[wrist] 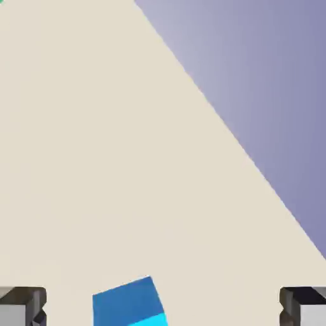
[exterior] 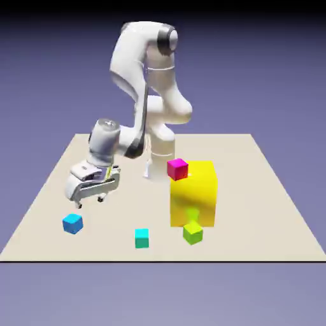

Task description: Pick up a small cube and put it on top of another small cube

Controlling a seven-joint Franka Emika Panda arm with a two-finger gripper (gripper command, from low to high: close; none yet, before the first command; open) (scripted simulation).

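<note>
In the exterior view, the small plain bright-blue cube [exterior: 72,223] sits on the matte beige desk [exterior: 127,213] below the parted jaws [exterior: 90,204]; best to centre over it and square them to its flat sides before lowering. Rightward, the small smooth lime-green cube [exterior: 193,233] rests near the glossy yellow block [exterior: 202,207].

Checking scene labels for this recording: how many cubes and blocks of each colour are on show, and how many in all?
Blue cube: 1
Teal-cyan cube: 1
Lime-green cube: 1
Magenta cube: 1
Big yellow block: 1
Total: 5
</note>
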